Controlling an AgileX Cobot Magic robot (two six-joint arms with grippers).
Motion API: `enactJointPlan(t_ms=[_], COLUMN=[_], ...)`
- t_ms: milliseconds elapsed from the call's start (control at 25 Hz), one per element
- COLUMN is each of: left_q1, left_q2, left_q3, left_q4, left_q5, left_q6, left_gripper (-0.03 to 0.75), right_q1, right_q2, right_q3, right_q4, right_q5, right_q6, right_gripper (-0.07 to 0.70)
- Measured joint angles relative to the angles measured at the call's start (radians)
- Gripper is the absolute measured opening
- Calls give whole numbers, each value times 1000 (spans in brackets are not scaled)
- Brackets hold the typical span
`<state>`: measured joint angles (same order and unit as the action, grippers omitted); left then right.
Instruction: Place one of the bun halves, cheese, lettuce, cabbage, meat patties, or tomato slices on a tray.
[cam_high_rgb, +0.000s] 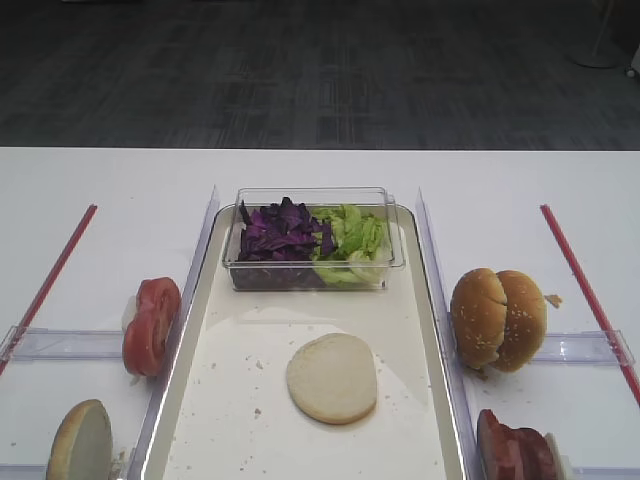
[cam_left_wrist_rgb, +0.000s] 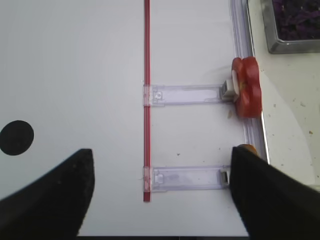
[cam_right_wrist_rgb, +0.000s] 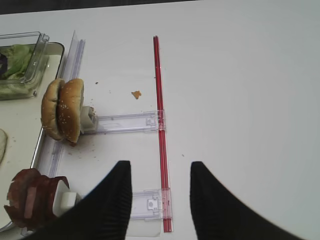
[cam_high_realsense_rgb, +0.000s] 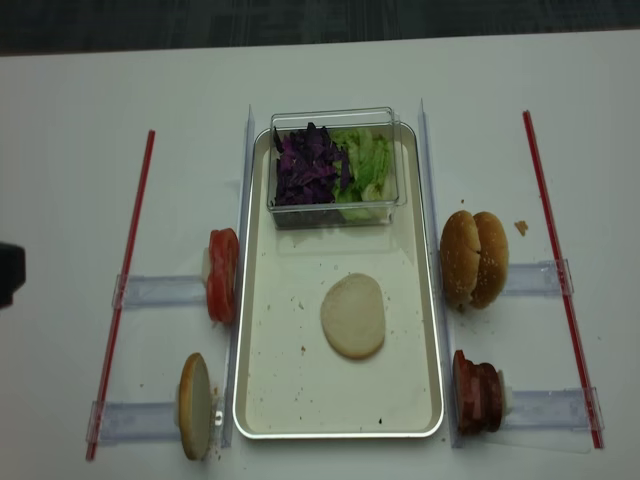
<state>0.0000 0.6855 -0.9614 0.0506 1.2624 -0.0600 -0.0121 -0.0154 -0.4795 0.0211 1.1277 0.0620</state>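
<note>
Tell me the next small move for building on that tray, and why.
Probably swing the left claw, open and empty, toward the tomato slices standing just outside the tray. One pale bun half already lies flat on the tray with nothing on it, so a filling seems due, and the tomatoes are the nearest one on that side.

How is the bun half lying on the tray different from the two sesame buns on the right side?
The flat bun half lies flat on the tray, pale cream face up, with no seeds showing. The sesame bun halves stand on edge outside the tray, pressed together on a clear holder. Those two are domed, golden brown and seeded; the flat one is pale with a thin tan edge. All are round and similar in size.
</note>
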Motion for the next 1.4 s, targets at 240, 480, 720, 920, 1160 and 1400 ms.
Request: enactJointPlan(t_ms=[240, 480, 720, 920, 1160, 1400], left_q1=[2, 2, 2, 2, 2, 2], left_q2=[-176, -323, -424, -507, -620, -699], left_q3=[116, 243, 377, 451, 457, 459], left_q4=[7, 7, 5, -1, -3, -4], left_q5=[3, 5, -12, -46, -59, -75], left_q6=[21, 26, 29, 31, 52, 60], left_gripper=[516, 516, 516, 516, 516, 516], right_q1=[0, 0, 0, 0, 0, 0], right_q2=[0, 0, 0, 0, 0, 0], right_q3=[0, 0, 0, 0, 0, 0], right_q4=[0, 0, 0, 0, 0, 0], right_q5=[0, 0, 0, 0, 0, 0], right_q6=[0, 0, -2, -2, 0, 0], right_gripper=[319, 319, 319, 319, 319, 319])
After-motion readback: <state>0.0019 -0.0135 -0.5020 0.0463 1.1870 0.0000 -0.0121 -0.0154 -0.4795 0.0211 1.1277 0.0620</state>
